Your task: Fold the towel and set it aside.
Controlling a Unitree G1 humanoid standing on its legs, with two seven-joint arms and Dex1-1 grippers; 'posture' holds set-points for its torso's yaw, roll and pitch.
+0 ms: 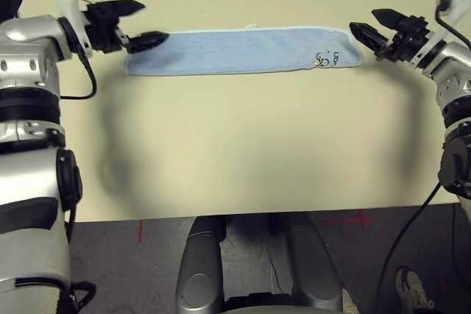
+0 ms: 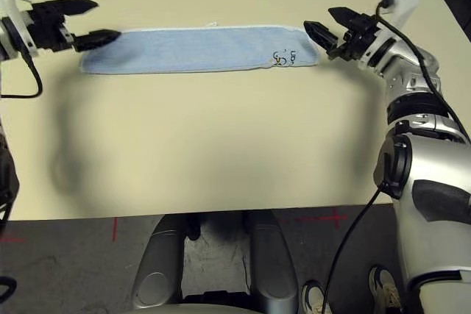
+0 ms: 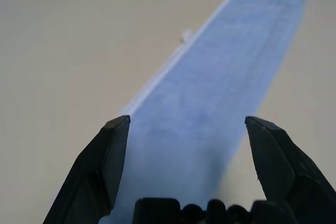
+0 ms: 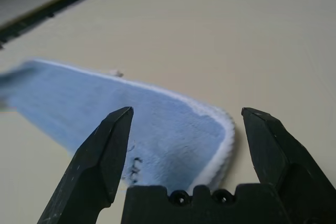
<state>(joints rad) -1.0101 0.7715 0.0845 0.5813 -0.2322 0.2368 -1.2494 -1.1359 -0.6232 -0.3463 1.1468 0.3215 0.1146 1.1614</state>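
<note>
The light-blue towel [image 1: 243,51] lies flat on the far part of the tan table [image 1: 243,152] as a long narrow strip running left to right, with white edging and a small dark mark [image 1: 327,58] near its right end. My left gripper [image 1: 153,21] stands open at the strip's left end, its lower finger over the cloth. In the left wrist view the towel [image 3: 220,93] stretches away between the spread fingers [image 3: 105,156]. My right gripper [image 1: 363,20] is open just off the right end. In the right wrist view the towel's rounded end [image 4: 157,135] lies between its fingers [image 4: 105,150].
Bare tabletop lies between the towel and the table's front edge [image 1: 243,215]. Below it is dark floor with red tape marks [image 1: 360,220]. A black cable [image 1: 401,240] hangs from my right arm, and a shoe [image 1: 412,288] shows on the floor at the lower right.
</note>
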